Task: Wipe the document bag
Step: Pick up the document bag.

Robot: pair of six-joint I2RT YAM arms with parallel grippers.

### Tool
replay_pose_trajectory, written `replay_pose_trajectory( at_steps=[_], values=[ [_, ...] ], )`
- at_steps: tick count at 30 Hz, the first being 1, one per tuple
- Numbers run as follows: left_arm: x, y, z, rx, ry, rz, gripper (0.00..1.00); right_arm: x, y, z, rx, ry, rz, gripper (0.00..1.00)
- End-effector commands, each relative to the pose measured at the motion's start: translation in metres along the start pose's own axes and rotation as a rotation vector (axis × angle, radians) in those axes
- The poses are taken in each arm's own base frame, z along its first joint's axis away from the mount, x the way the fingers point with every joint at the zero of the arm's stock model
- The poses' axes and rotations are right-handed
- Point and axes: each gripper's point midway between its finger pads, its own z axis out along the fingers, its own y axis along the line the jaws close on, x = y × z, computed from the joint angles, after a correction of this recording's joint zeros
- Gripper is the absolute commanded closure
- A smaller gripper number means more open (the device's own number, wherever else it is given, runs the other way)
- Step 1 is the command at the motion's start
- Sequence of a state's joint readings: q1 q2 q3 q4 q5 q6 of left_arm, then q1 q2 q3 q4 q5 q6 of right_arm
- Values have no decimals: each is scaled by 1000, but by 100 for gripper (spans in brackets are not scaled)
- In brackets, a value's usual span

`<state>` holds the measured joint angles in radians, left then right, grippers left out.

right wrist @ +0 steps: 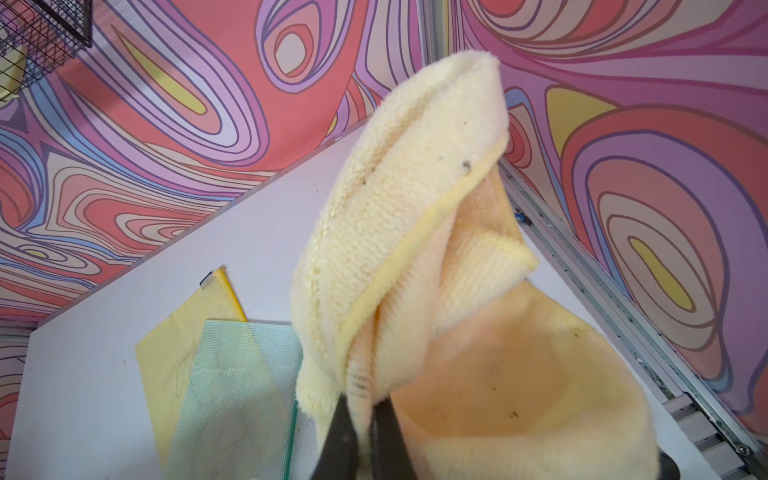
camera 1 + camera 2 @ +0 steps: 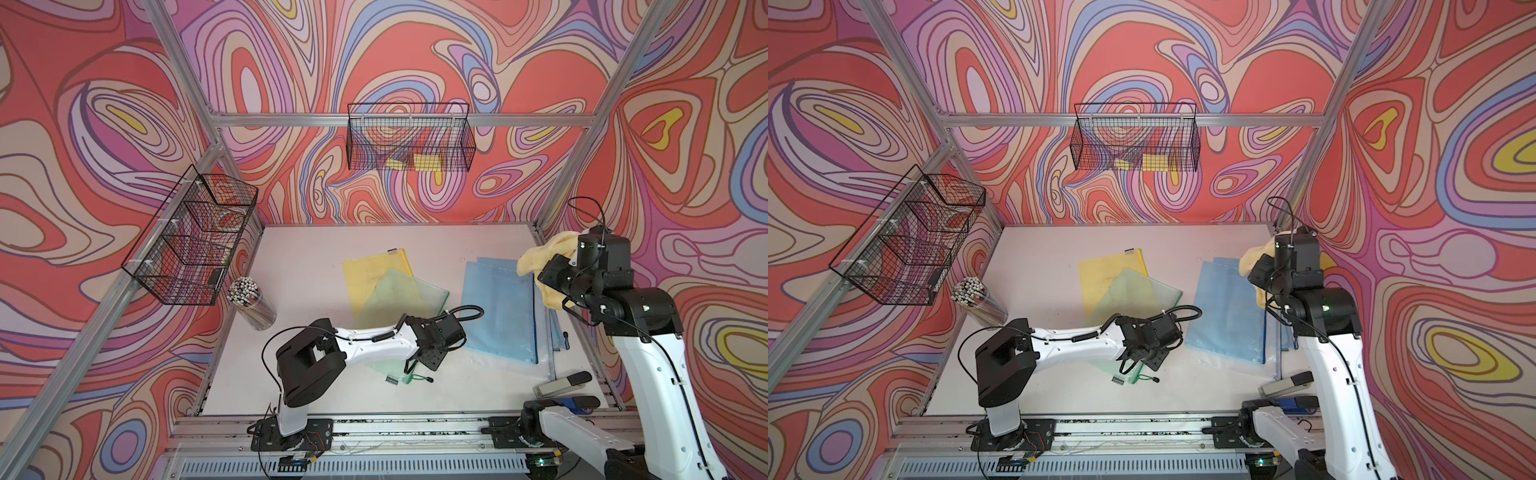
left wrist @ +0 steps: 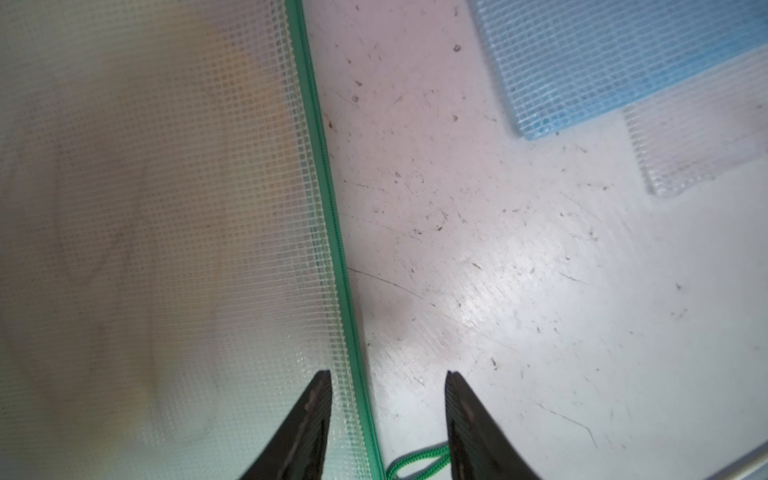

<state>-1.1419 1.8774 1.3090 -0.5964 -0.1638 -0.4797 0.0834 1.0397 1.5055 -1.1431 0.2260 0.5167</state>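
Black fingers (image 3: 320, 407) of the left claw (image 3: 388, 374) are sitting closest to the left wrist camera. They are standing apart, released, with nothing pinched between them. They are straddling the zip edge of the green document bag (image 3: 166, 208): one finger is hovering over the bag's mesh and its mate over bare desk (image 3: 519, 270). Whether either is touching cannot be told. A green cord (image 3: 419, 461) is looping out beside that edge, near the fingers.

In both top views the green document bag is lying flat and tilted around the middle of the desk. Its far part is overlapping a yellow bag (image 2: 365, 278) and its near part is running under the left arm. To the right, near it but apart, a stack of blue bags (image 2: 498, 307) is lying with a clear bag (image 3: 698, 149) poking out from beneath.

The right claw (image 1: 361, 409) is clenching a pale yellow cloth (image 1: 415, 249), which is bunching and draping around its fingers. It is hanging in the air over the far right corner of the desk, well apart from the green bag.

Further out, a clear jar of white-tipped sticks (image 2: 251, 307) is standing at the desk's left edge. A wire basket (image 2: 191, 237) is hanging on the left frame, and a second wire basket (image 2: 411, 137) on the back rail is holding yellow pieces.
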Motion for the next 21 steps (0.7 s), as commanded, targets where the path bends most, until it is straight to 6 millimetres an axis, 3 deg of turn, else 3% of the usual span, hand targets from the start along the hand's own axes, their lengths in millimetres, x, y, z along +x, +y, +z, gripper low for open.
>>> replay_pose_trajectory(
  at_steps=[1, 4, 13, 21],
  values=[
    [-4, 1, 7, -28, -3, -12, 57, 0, -8, -4, 28, -11, -11, 100],
    [-5, 8, 14, -84, -5, -17, 62, 1, -6, -5, 13, -8, -11, 100],
    [-13, 26, 24, -220, -24, -23, 64, 1, -5, -11, -3, -15, -12, 100],
    [-9, 27, 37, -253, 11, 11, 65, 2, -3, -9, -10, -8, -12, 100]
  ],
)
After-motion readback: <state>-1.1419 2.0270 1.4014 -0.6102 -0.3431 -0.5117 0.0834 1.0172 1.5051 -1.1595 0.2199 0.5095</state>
